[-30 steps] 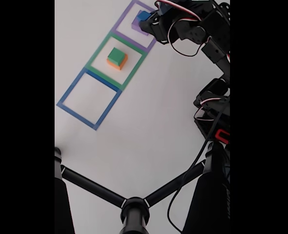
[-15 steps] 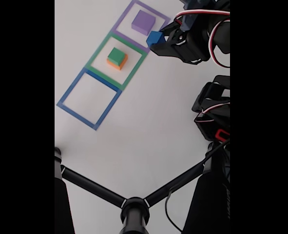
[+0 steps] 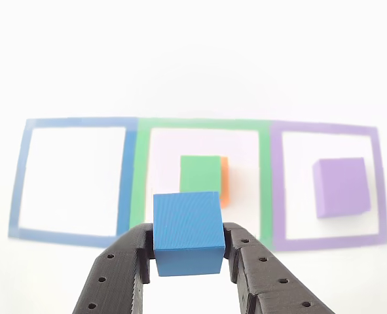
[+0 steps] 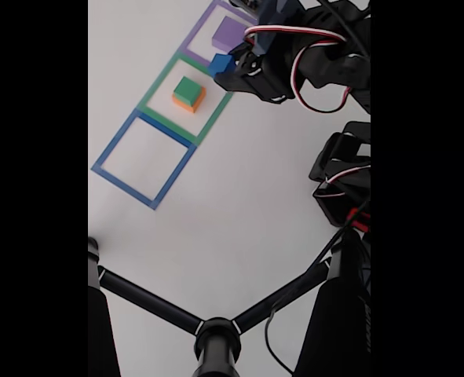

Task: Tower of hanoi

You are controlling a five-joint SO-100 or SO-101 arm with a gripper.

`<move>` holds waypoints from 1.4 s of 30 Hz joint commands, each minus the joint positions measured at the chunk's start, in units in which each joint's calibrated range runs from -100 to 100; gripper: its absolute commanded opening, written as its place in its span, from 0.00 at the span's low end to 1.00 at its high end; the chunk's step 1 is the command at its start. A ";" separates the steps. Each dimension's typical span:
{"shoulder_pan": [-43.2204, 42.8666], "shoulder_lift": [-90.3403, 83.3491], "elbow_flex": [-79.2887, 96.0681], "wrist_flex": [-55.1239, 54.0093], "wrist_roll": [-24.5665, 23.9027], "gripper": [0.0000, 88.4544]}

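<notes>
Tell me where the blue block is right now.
The blue block is clamped in the claw, lifted off the table; in the fixed view it hangs near the green outline's upper-right corner, beside the green block.

Other view rides low behind the gripper (image 3: 188, 261), facing the taped squares (image 3: 200, 180); fixed view overlooks them from high above the bench (image 4: 239, 196).

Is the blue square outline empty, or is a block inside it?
Empty. Bare table shows inside the blue outline in both views; the blue block is held in the pincer.
</notes>
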State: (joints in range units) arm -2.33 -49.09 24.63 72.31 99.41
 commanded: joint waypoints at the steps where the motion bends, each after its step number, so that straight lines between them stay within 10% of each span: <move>1: 2.43 -1.57 12.28 -15.63 0.59 0.01; 18: 3.48 6.42 48.73 -70.93 0.59 0.00; 42: 1.28 24.18 54.64 -98.71 0.59 0.01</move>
State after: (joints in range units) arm -2.09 -25.54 80.33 -24.08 99.41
